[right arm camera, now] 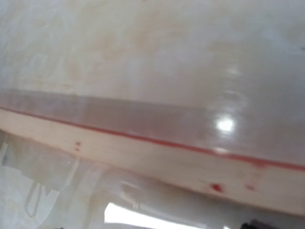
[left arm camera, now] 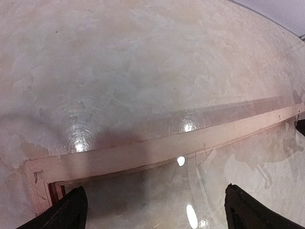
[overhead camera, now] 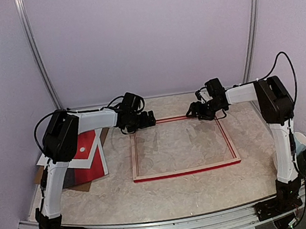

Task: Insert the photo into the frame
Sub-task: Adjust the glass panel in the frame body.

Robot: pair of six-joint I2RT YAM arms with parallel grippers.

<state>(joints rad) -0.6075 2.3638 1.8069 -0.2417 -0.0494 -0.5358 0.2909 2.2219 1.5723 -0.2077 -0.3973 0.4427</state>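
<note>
The frame [overhead camera: 186, 170] lies flat in the middle of the table, with red edges, pale wood and a glossy pane inside. The photo [overhead camera: 88, 141], red with a small white sun, lies at the left under my left arm, partly covered by it. My left gripper [overhead camera: 148, 119] hovers over the frame's far left corner. In the left wrist view the gripper [left arm camera: 155, 210] is open and empty, its fingertips [left arm camera: 71, 212] wide apart above the pale rail [left arm camera: 157, 149]. My right gripper [overhead camera: 193, 110] is low at the frame's far rail [right arm camera: 157, 155]; its fingertips just show at the bottom edge of the right wrist view.
A white mat border [overhead camera: 98, 155] and a brown backing board [overhead camera: 84, 185] lie stacked with the photo at the left. A white and black object [overhead camera: 305, 154] sits at the table's right edge. Lilac walls close the back and sides.
</note>
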